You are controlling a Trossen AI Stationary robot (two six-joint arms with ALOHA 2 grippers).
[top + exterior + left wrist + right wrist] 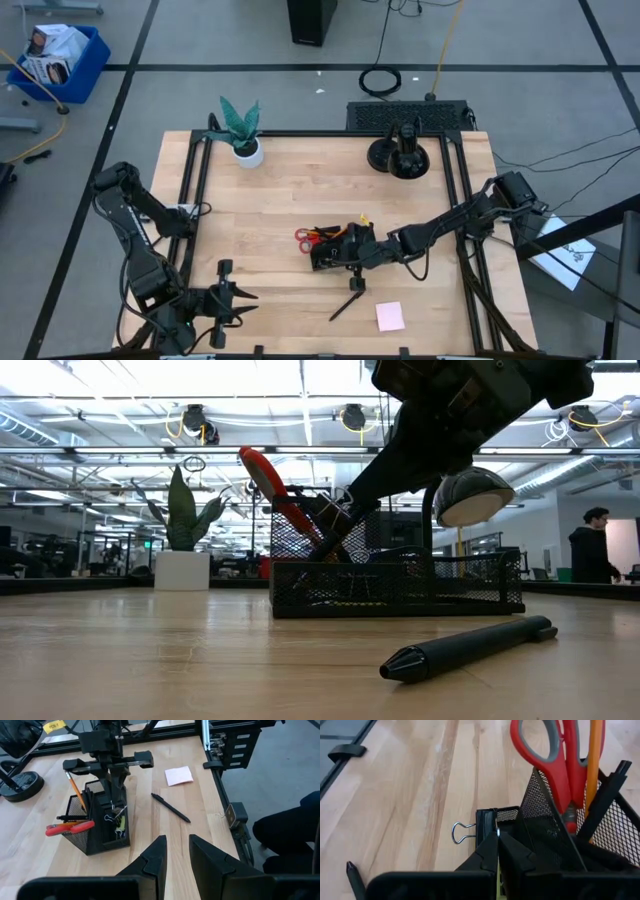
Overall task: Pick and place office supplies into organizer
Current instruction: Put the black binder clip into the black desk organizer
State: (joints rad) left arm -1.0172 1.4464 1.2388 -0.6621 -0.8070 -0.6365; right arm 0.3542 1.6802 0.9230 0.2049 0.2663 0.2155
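Your right tool [497, 851], fingers pressed together, dips into the black organizer [335, 250] beside a clip [475, 831]. Your left tool [175, 857], fingers slightly spread, waits at the tabletop's [270, 220] near-left edge.

Right gripper [352, 262] closed mid-table; left gripper [245, 295] parted.

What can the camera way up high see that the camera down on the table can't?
Only the high view shows the pink sticky-note pad lying on the table, the left claw waiting at the table's near left corner, and the round black stand.

Only the low view shows a person standing far back in the room.

Both show the organizer with the red-handled scissors sticking out, the black pen lying loose on the table, the plant in its white pot, and the right arm reaching to the organizer.
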